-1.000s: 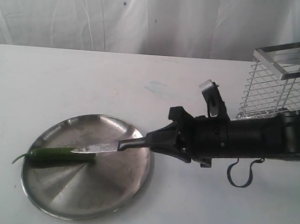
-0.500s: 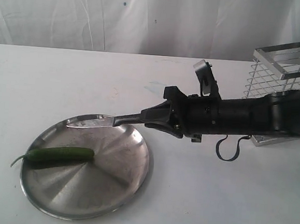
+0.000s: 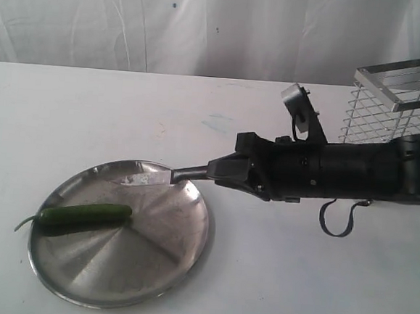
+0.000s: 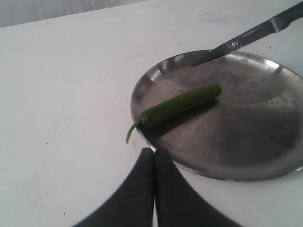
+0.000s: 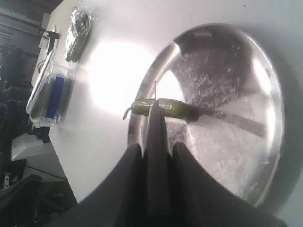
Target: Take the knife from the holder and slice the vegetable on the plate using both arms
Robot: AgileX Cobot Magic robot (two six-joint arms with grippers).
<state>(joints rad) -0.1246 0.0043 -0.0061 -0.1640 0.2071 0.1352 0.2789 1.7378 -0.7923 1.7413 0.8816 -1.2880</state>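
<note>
Plainly whole, slender dark-green vegetable (image 3: 85, 214)

This looks like a robot lab or test bay, not a real kitchen. A black arm (image 3: 354, 175) works over a bare white table (image 3: 90, 111), and a creased white curtain (image 3: 206, 26) hangs as a backdrop off to one side of the right gripper (image 3: 212, 172). The only kitchen gear is the knife it holds, a plate (image 3: 152, 247) just ahead of it and a wire holder (image 3: 389, 105) behind it. Farther ahead, at the table edge, sit a clear plastic box (image 5: 49, 90), a foil-like bundle (image 5: 78, 26) and dim clutter (image 5: 16, 142).
</note>
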